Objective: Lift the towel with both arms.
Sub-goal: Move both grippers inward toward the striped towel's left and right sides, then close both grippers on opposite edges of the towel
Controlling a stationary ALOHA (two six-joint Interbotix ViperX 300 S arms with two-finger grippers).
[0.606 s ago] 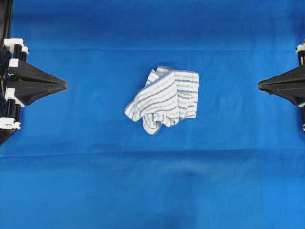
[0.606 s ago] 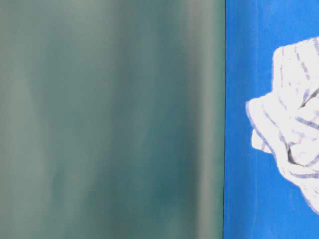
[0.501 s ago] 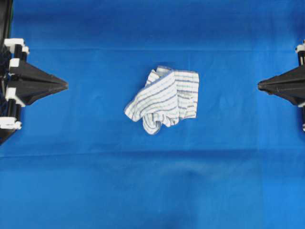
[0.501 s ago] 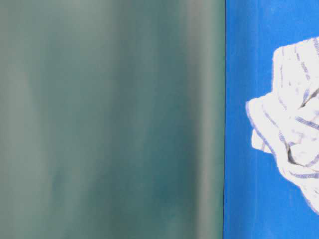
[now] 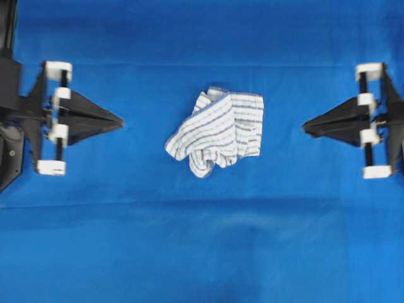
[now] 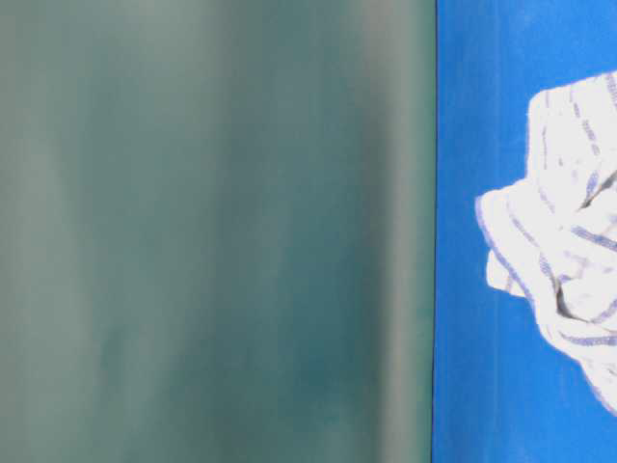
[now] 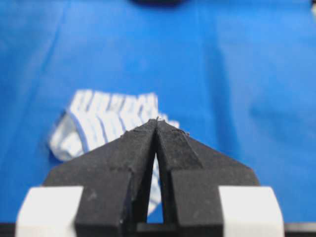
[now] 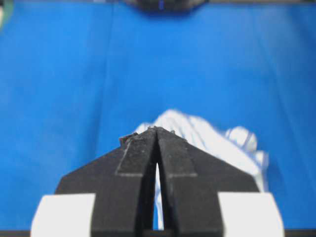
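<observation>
Overhead view, towel (image 5: 218,131) crumpled on blue cloth (image 5: 202,246), both grippers well apart.

Both arms have come in from the sides of the overhead view toward the middle. The left gripper (image 5: 120,120) now reaches further right, its white fittings fully in sight where before they sat at the left edge. The right gripper (image 5: 305,126) has come further left by about as much, its white fittings now showing too. Each tip is closer to the towel (image 5: 218,130), yet well apart from it.
</observation>
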